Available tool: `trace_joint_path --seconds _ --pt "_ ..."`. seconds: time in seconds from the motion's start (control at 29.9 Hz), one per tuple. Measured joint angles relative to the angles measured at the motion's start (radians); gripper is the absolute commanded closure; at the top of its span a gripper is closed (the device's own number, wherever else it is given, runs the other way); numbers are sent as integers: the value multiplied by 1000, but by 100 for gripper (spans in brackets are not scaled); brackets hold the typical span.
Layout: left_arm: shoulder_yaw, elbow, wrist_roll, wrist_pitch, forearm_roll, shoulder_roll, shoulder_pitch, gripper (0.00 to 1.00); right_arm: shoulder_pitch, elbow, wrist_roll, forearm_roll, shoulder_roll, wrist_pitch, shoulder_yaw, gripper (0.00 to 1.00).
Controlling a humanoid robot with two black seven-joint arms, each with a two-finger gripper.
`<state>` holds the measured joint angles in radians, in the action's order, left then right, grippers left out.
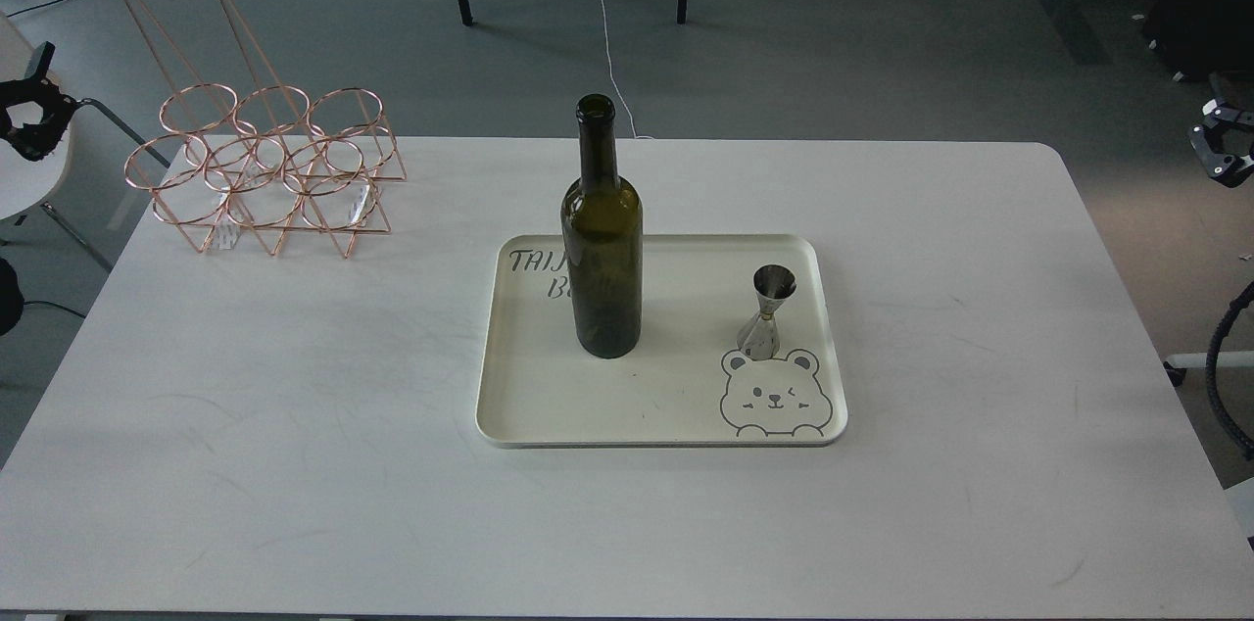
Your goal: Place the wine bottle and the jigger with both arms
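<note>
The wine bottle (602, 249), dark olive-green and unlabelled, stands upright on the left half of a cream tray (666, 425) at the table's centre. The small silver jigger (767, 312) stands upright on the same tray's right side, just above a printed bear. My left gripper (24, 112) hangs off the table's far left edge, well away from both objects, its fingers apart and holding nothing. At the far right edge, beyond the table, my right gripper (1215, 144) is likewise open and empty.
A rose-gold wire bottle rack (265, 170) with several rings and a tall handle stands at the table's back left corner. The white table (294, 425) is bare around the tray. Chair legs and cables lie on the floor behind.
</note>
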<state>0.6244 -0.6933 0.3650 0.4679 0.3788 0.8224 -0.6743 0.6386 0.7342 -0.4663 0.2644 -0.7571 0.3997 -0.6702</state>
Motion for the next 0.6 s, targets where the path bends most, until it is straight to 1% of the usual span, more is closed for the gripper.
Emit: trace_joint_path --seconds 0.23,0.4,0.5,0.6 --pt "0 0 4 -1 0 -2 2 1 -14 14 -2 5 3 0 6 1" --pt "0 0 3 0 -3 -4 2 1 -38 66 -10 -18 -6 -6 17 1" --pt "0 0 5 -3 -1 -15 2 1 -40 123 -11 -85 -44 -15 21 1" --pt "2 2 8 -7 0 -37 2 1 -46 235 -13 -239 -107 -79 24 1"
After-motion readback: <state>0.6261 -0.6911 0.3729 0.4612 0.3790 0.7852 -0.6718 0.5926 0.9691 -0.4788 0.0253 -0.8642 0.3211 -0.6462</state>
